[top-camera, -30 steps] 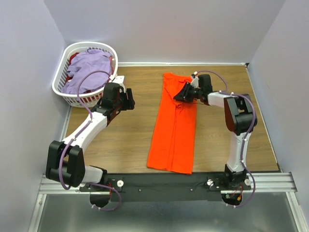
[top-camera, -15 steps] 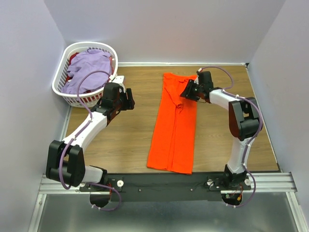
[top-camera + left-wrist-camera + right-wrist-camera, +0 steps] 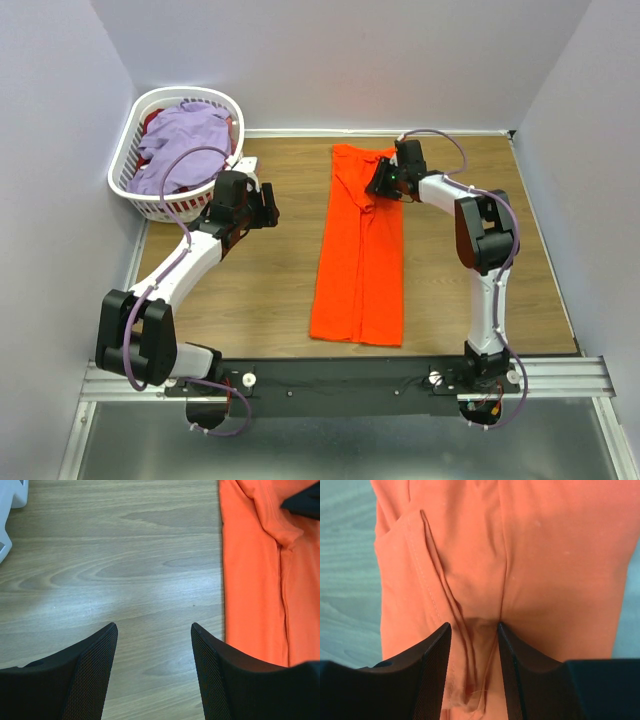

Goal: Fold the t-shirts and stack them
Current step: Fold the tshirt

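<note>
Straddling a ridge near the far end of the orange t-shirt [image 3: 360, 270], laid lengthwise on the table [image 3: 250, 290], the right gripper [image 3: 474, 627] has fingers apart; grip unclear. Advice: pinch all layers squarely.

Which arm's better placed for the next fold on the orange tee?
Right. The right gripper sits on the orange t-shirt, cloth bunched between its fingers; the left gripper hovers open over bare table.
</note>
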{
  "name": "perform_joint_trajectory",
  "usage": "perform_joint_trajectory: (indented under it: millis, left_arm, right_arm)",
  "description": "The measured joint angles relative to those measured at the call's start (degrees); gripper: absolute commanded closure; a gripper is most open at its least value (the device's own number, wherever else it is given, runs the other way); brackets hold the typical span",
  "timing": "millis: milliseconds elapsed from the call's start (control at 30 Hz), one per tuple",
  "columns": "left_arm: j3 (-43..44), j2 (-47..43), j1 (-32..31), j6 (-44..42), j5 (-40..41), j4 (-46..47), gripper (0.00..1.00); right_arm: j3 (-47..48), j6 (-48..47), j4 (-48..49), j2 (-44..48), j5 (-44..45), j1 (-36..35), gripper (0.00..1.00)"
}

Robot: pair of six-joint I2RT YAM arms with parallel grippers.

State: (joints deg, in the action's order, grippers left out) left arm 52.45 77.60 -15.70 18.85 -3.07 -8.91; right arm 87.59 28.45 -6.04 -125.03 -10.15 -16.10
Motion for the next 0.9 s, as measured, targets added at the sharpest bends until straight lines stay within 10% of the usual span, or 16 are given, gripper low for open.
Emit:
perform_joint_trajectory:
  millis: [400,900]
  left_arm:
    - [-0.28,0.00,1.99,0.11,-0.04,0.11,0.26]
    - [-10.45,-12.02,-18.73,11.74,-0.76,-4.92,0.26]
  right_arm:
    - [13.35,-0.09,-2.14,-7.15,0.52,-0.09,0.37]
    - [-32.06,1.42,-17.20,45.86,-0.46,-0.63,0.37]
